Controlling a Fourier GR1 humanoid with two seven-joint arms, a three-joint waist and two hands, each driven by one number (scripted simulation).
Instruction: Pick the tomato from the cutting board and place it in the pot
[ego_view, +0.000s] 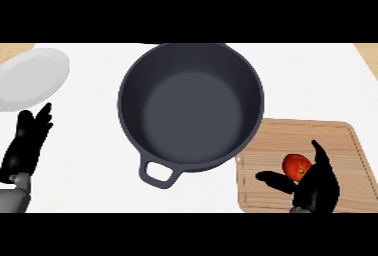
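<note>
While the right hand (316, 186) reached around the tomato (295, 166), the pot (190, 105) sat with nothing in it.
At the lower right, the red tomato lay on the wooden cutting board (343, 150), between the thumb and fingers, which were spread apart and not closed. At the left edge, the left hand (26, 145) rested with fingers straight, below a white plate (29, 77).

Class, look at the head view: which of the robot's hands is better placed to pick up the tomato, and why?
The right hand: it is over the cutting board, thumb and fingers either side of the tomato. The left hand rests beyond the pot.
</note>
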